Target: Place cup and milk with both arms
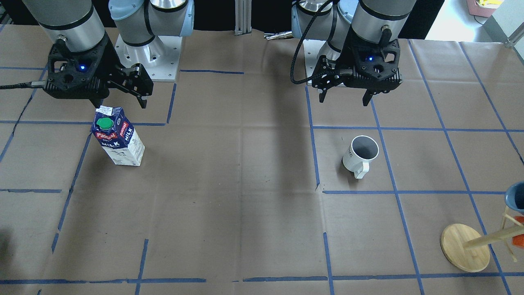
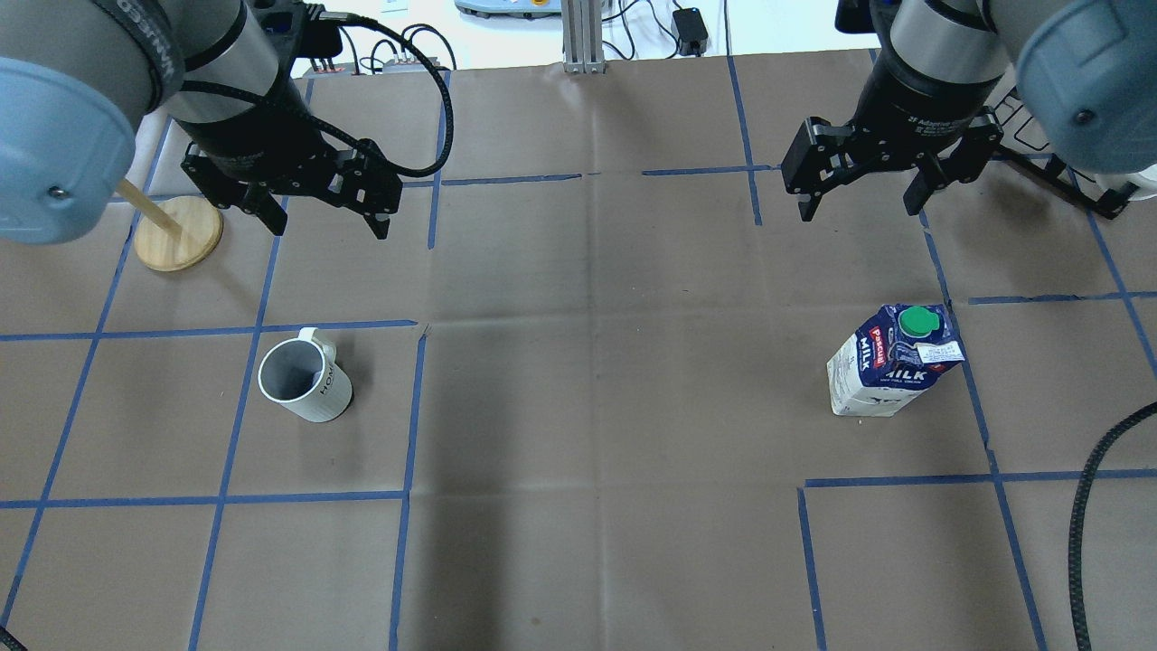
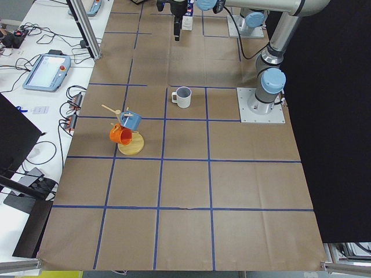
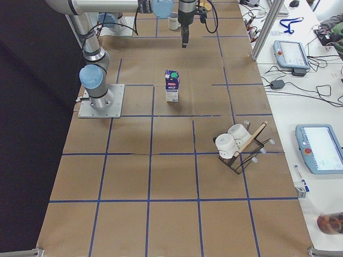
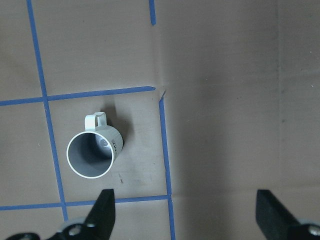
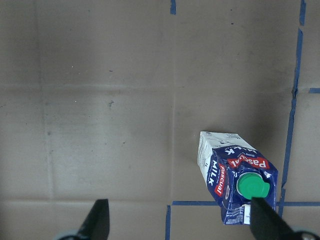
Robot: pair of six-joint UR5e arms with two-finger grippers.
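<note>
The white cup (image 2: 304, 379) stands upright on the table's left half, grey inside, handle toward the far side; it also shows in the front view (image 1: 360, 155) and the left wrist view (image 5: 94, 149). My left gripper (image 2: 327, 221) hangs open and empty above the table, beyond the cup. The dark-blue and white milk carton (image 2: 897, 361) with green cap stands upright on the right half; it shows in the front view (image 1: 118, 136) and the right wrist view (image 6: 235, 177). My right gripper (image 2: 860, 198) hangs open and empty above the table, beyond the carton.
A round wooden mug stand (image 2: 179, 232) sits at the far left, well away from my left gripper, with a blue mug (image 3: 131, 120) and an orange mug (image 3: 119, 135) on it. A black wire rack with white cups (image 4: 236, 144) stands at the far right. Blue tape lines grid the brown table.
</note>
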